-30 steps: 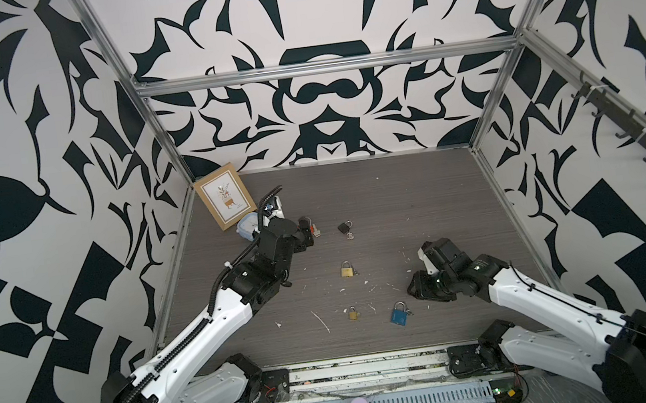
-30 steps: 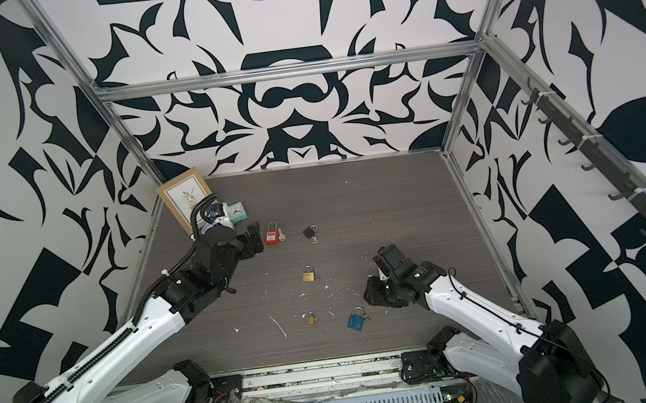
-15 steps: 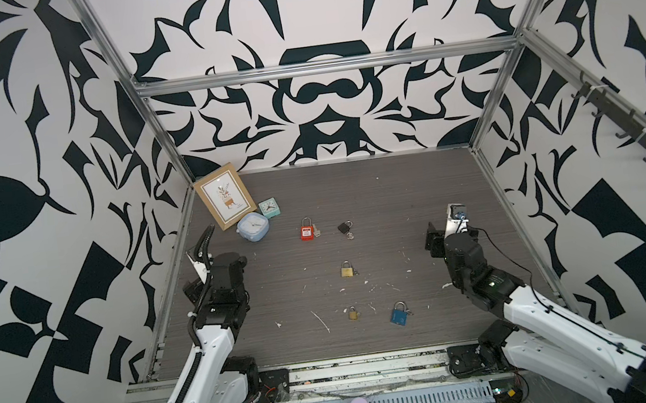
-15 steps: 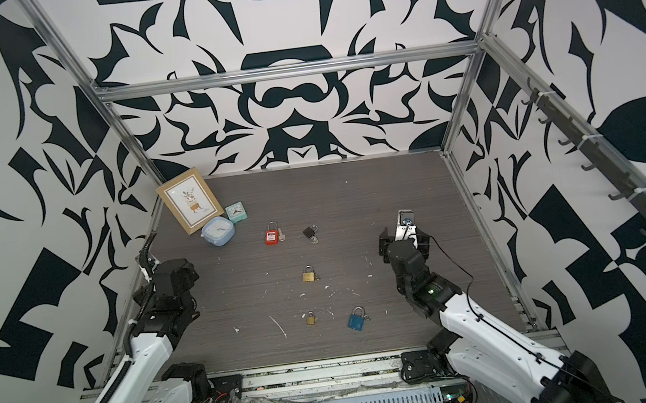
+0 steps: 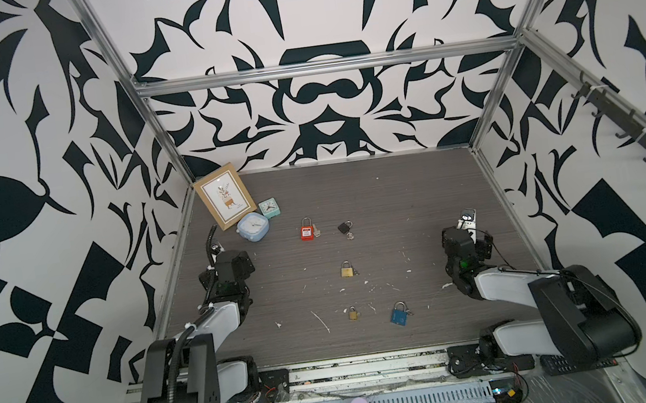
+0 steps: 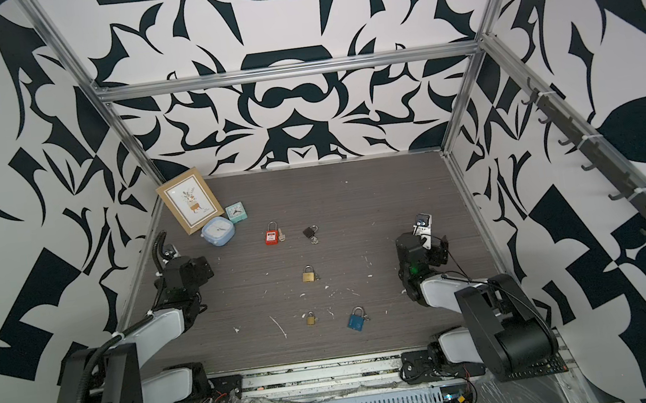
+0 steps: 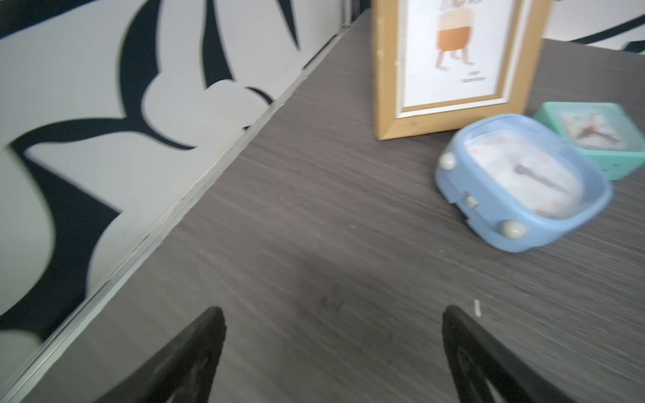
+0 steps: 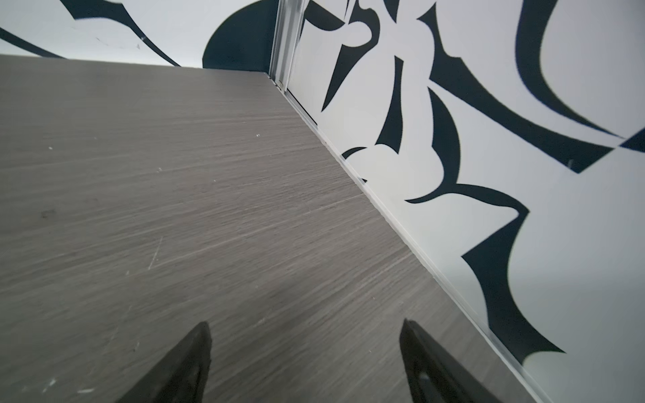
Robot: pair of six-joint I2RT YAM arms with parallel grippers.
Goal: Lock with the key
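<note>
Looking down, I found the left claw [image 7: 331, 352] tucked at nine o'clock of the table [image 5: 417, 199] and the right claw [image 8: 303, 359] at three, each spread wide and empty. I judged that kept my view of the middle clear. The red lock [image 5: 306, 231] lay at eleven, a key [image 5: 317, 231] just beside it; the brass lock [image 5: 347, 269] sat at centre.
</note>
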